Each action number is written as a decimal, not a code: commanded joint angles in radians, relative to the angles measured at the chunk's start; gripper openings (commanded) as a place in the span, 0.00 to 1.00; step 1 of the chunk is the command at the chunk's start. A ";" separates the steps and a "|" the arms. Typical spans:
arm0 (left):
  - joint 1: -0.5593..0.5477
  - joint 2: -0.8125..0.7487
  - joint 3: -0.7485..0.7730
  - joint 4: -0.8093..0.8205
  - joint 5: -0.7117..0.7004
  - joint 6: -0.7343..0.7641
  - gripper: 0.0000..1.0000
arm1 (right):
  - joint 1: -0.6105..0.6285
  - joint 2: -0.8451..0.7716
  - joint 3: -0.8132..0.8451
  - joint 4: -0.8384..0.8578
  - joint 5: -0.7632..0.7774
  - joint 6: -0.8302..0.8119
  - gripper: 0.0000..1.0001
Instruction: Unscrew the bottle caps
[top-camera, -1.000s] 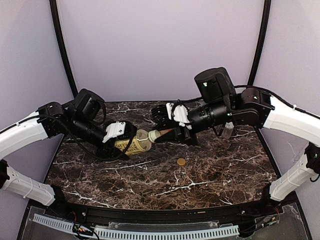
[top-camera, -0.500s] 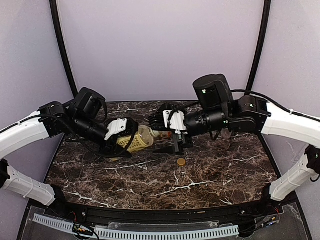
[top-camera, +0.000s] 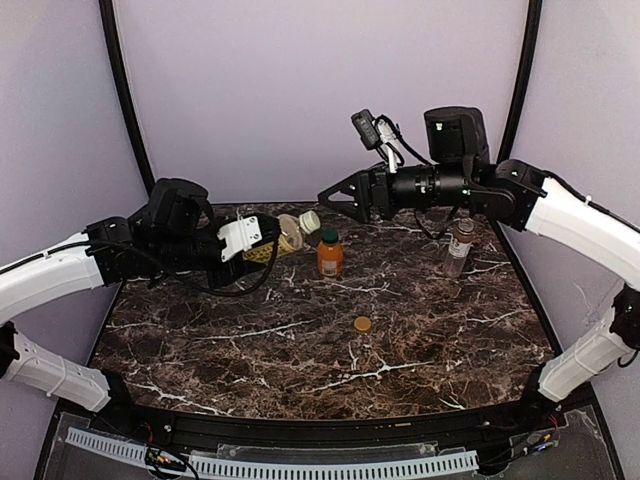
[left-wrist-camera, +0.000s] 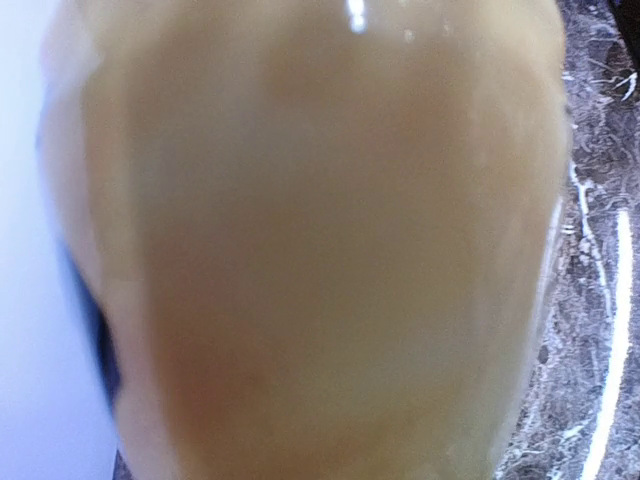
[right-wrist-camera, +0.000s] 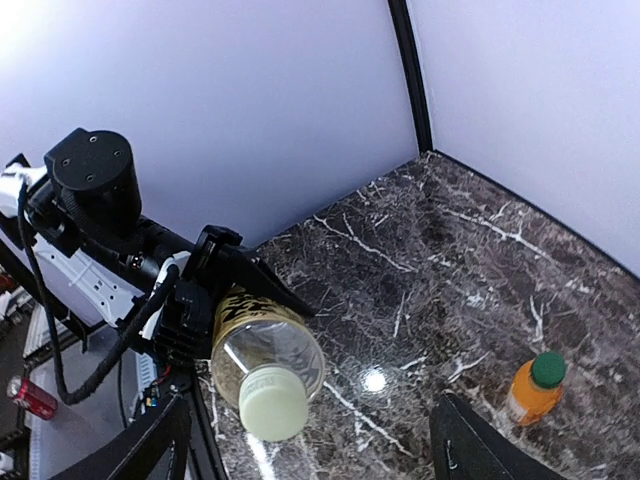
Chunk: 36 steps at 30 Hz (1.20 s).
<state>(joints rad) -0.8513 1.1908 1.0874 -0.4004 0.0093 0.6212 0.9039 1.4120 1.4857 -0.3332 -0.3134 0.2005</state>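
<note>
My left gripper (top-camera: 264, 243) is shut on the wide yellow bottle (top-camera: 284, 237), holding it off the table and tilted, neck pointing right. The bottle's cream-white cap (top-camera: 310, 221) is on its neck. Its yellow body (left-wrist-camera: 300, 250) fills the left wrist view and hides the fingers. My right gripper (top-camera: 335, 193) hangs open up and to the right of that cap, apart from it. In the right wrist view the cream-white cap (right-wrist-camera: 270, 412) faces the camera between my spread fingers (right-wrist-camera: 150, 440). The orange bottle (top-camera: 330, 258) stands upright with its dark green cap (right-wrist-camera: 548, 368) on.
A tan-brown cap (top-camera: 362, 324) lies loose on the dark marble table (top-camera: 250, 350), right of centre. The clear bottle (top-camera: 457, 247) stands upright at the back right, under my right arm. Lilac walls close in the back and sides.
My right gripper has opened off the cream-white cap, risen and drawn back to the right. My left arm has lifted the yellow bottle toward the back. The orange bottle now shows.
</note>
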 joint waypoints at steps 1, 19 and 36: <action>-0.003 -0.037 -0.037 0.121 -0.166 0.053 0.38 | -0.003 0.051 0.030 -0.001 -0.074 0.288 0.80; -0.006 -0.046 -0.051 0.118 -0.149 0.063 0.38 | -0.007 0.177 0.124 -0.036 -0.185 0.295 0.41; -0.010 -0.052 -0.047 0.028 -0.045 0.057 0.38 | 0.076 0.122 0.092 -0.127 -0.260 -0.238 0.00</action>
<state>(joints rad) -0.8566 1.1641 1.0473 -0.3153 -0.1276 0.6933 0.9012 1.5921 1.5913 -0.3958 -0.5205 0.3275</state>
